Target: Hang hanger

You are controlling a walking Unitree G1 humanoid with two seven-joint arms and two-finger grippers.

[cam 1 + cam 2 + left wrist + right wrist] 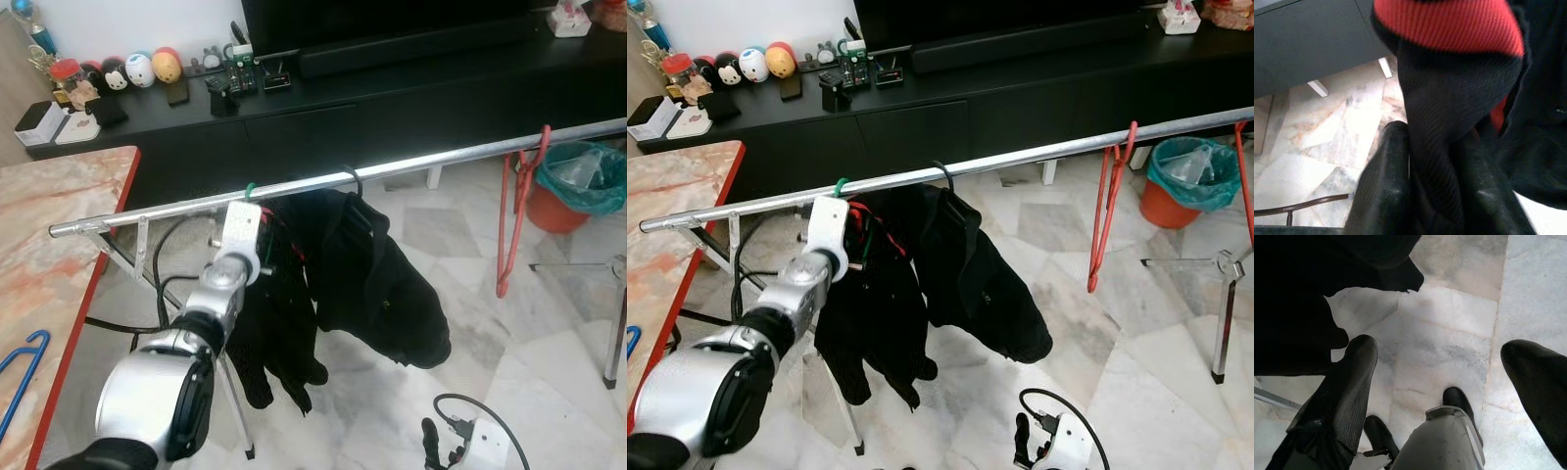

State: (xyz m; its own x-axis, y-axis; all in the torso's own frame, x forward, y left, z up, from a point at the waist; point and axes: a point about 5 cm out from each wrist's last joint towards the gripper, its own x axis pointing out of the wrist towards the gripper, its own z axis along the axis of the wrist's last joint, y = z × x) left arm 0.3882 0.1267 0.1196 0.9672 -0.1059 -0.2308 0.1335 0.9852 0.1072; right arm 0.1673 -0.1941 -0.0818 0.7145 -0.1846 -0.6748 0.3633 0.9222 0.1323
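A silver rail (411, 161) runs across in front of me. A green hanger hook (250, 189) sits over it, carrying a black garment with red trim (279, 333). My left gripper (1432, 144) is raised just under the rail beside that hook, shut on the garment's black and red fabric. Its fingers (1393, 171) press the cloth from both sides. A second black garment (382, 284) hangs to the right on a dark hook (353, 176). My right gripper (1439, 345) hangs low over the marble floor, open with nothing between its fingers.
A red hanger (514, 211) hangs further right on the rail. A blue hanger (24, 367) lies on the red-edged marble table (59, 225) at my left. Behind the rail stand a black TV cabinet (323, 108) and an orange bin (578, 191). Rack legs (1225, 313) stand on the floor.
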